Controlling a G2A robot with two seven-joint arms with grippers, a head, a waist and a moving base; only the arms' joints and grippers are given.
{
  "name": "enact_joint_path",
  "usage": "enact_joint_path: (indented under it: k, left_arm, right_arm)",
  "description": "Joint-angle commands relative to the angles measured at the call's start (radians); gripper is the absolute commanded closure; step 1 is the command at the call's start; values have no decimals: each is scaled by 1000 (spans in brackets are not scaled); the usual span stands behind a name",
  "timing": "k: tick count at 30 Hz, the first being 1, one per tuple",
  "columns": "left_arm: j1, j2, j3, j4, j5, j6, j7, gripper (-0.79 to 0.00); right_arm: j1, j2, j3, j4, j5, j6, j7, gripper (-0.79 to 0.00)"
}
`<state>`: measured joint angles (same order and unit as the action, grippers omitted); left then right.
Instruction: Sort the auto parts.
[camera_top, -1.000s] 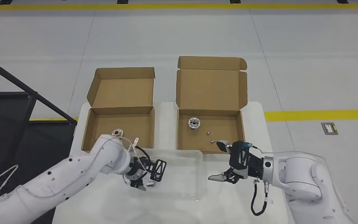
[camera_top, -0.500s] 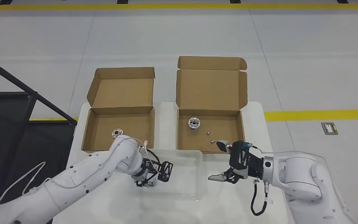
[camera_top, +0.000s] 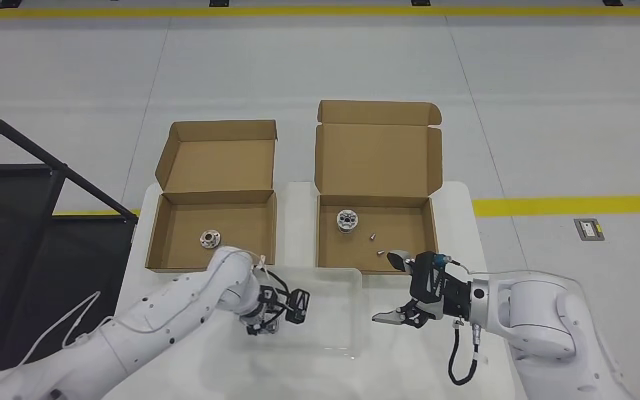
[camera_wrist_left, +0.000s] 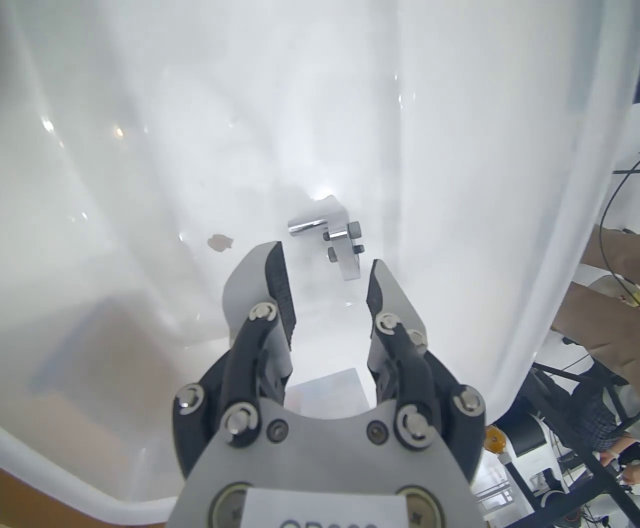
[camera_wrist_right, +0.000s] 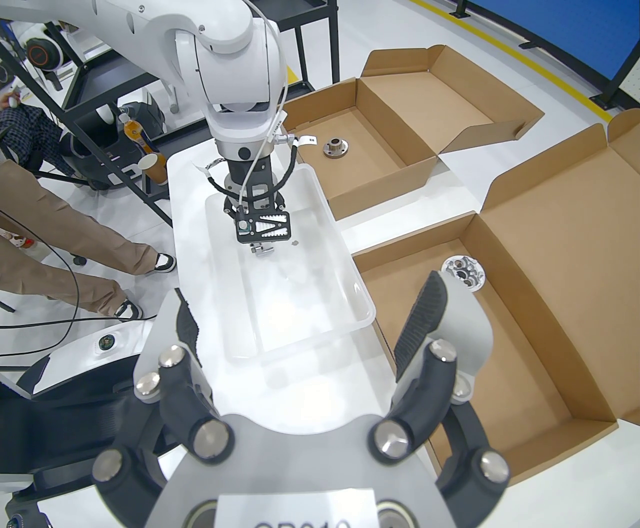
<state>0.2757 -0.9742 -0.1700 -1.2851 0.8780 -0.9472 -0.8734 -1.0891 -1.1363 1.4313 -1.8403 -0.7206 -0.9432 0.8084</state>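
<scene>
Two end effectors are in view, each with its jaws parted and holding nothing. The left end effector (camera_wrist_left: 322, 272) hangs inside the clear plastic tray (camera_top: 325, 310) with its fingers moderately spread. A small bright metal bracket (camera_wrist_left: 336, 235) with dark bolt heads lies on the tray floor just beyond the fingertips, in line with the gap between them and apart from both. A small tan fleck (camera_wrist_left: 220, 242) sits on the tray floor just beside the bracket. Seen from above, the bracket and this end effector occupy the left part of the tray, which stands at the near middle of the white table (camera_top: 297, 230). The right end effector (camera_wrist_right: 310, 292) is spread wide and hovers above the table to the right of the tray, close to the near wall of the right cardboard box (camera_top: 405, 225). This box, lid folded back, holds a round metal part with holes (camera_top: 347, 220) at its far left and two small screws (camera_top: 372, 237) near it. The left cardboard box (camera_top: 245, 215), also open and lying at the far left of the table, holds a flanged metal ring (camera_top: 208, 238).
</scene>
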Motion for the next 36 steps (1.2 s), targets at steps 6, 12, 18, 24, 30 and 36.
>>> enact_joint_path:
  k: [6, 12, 18, 24, 30, 36]
  left_arm:
    - [6, 1, 0, -18, -75, 60, -59, -477]
    - [1, 16, 0, -50, -103, 104, -104, -720]
    - [-16, 32, -1, -59, -146, 129, -129, -785]
    - [-16, 32, -1, -59, -146, 129, -129, -785]
    - [23, 39, -18, -75, -110, 175, -106, -785]
    - [65, 50, -66, -106, -102, 214, -165, -785]
  right_arm:
    - [0, 0, 0, 0, 0, 0, 0, -785]
    - [0, 0, 0, 0, 0, 0, 0, -785]
    - [0, 0, 0, 0, 0, 0, 0, -785]
    - [0, 0, 0, 0, 0, 0, 0, -785]
    - [0, 0, 0, 0, 0, 0, 0, -785]
    - [0, 0, 0, 0, 0, 0, 0, -785]
